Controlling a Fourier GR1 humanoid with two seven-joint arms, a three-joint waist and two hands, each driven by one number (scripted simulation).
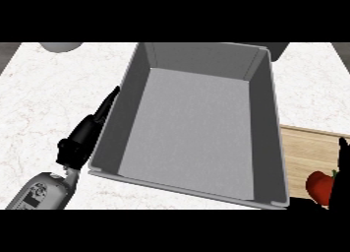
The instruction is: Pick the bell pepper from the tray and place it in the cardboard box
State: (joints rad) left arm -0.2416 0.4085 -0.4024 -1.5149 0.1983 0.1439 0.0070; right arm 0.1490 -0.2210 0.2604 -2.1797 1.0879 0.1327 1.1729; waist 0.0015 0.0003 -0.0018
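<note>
A red bell pepper [319, 187] lies on the wooden tray [308, 147] at the lower right, its right side hidden behind my right hand [348, 172]. That hand shows only as a dark shape at the view's right edge, touching or overlapping the pepper. The box [199, 123] is large, grey and open-topped, standing in the middle of the counter with nothing inside. My left hand [83, 135] rests open beside the box's left wall, fingers straight and pointing away from me.
White marble counter [40, 98] spreads to the left of the box. A grey rounded object [59, 46] sits at the far left edge, and another grey object [279, 49] shows behind the box's far right corner.
</note>
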